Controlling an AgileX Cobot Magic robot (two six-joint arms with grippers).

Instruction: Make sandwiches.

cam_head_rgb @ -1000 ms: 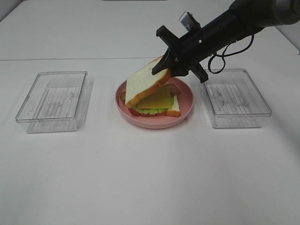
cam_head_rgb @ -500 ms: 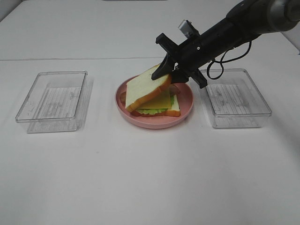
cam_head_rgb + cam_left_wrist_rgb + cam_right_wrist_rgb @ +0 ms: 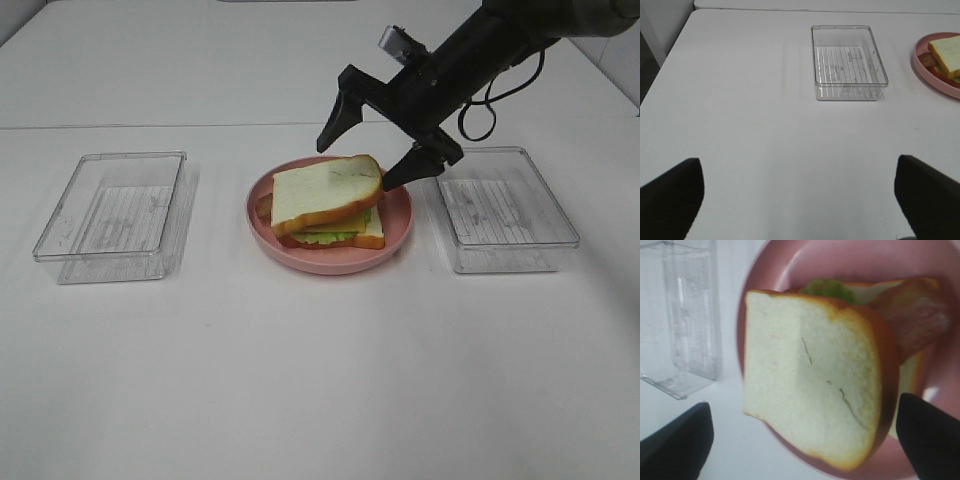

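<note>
The sandwich (image 3: 328, 200) lay at the centre of the frame on the pink plate (image 3: 400, 222), its top bread slice tilted. Above its upper right edge the right hand (image 3: 368, 150) stood spread wide, gripping nothing. The left hand (image 3: 800, 195) gaped wide over bare desk (image 3: 320, 370), holding nothing

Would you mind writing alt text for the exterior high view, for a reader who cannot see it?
A sandwich sits assembled on a round pink plate mid-table, its top bread slice slightly askew, with the open right gripper just behind it. An empty clear tray lies to the plate's left, and another clear tray to its right.
</note>
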